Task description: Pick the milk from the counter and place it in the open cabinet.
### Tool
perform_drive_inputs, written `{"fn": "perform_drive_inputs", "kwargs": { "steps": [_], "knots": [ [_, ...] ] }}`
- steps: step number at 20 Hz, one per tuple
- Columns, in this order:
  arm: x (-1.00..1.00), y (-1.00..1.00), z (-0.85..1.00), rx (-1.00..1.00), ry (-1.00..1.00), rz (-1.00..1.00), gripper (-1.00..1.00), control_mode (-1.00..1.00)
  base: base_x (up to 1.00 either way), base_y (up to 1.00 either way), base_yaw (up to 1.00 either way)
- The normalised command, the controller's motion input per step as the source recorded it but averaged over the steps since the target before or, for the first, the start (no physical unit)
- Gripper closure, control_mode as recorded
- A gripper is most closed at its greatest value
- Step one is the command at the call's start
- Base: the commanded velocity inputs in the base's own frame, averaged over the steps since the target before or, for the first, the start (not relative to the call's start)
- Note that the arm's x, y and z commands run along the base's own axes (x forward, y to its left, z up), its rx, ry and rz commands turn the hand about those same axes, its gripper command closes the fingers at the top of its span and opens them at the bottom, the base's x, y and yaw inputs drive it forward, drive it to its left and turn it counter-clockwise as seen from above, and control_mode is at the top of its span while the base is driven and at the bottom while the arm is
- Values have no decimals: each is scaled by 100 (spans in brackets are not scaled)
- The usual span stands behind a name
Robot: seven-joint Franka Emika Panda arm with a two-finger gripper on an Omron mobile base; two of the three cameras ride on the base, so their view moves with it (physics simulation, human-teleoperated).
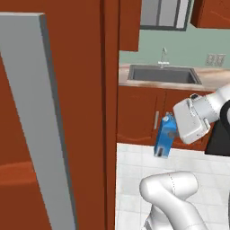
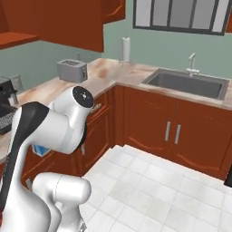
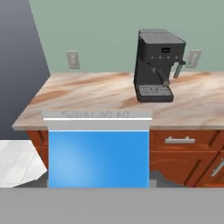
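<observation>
The milk, a small blue carton with a paler top, hangs in the air above the white floor tiles, slightly tilted. My gripper is shut on it from the right. The hand view has the carton's blue face close up, hiding the fingertips. A sliver of blue milk peeks out under my arm in the right base view. The counter is in view. A thick red-brown shelf edge at that view's top left may be the open cabinet; I cannot tell.
Ahead of the hand, a black coffee machine stands on a marbled top over silver-handled drawers. A toaster, paper towel roll and sink sit along the corner worktop. A tall red-brown panel stands close on the left.
</observation>
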Motion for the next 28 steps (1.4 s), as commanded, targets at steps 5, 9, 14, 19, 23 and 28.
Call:
{"fn": "perform_drive_inputs", "kwargs": {
  "steps": [5, 9, 14, 19, 23, 28],
  "knots": [
    [0, 0, 0, 0, 0, 0, 100, 100, 43, -15, 54],
    [0, 0, 0, 0, 0, 0, 100, 100, 27, -7, 77],
    [0, 0, 0, 0, 0, 0, 100, 100, 20, -6, 81],
    [0, 0, 0, 0, 0, 0, 100, 100, 20, -7, 80],
    [0, 0, 0, 0, 0, 0, 100, 100, 24, -14, 71],
    [0, 0, 0, 0, 0, 0, 100, 100, 30, -28, 48]
  ]
}}
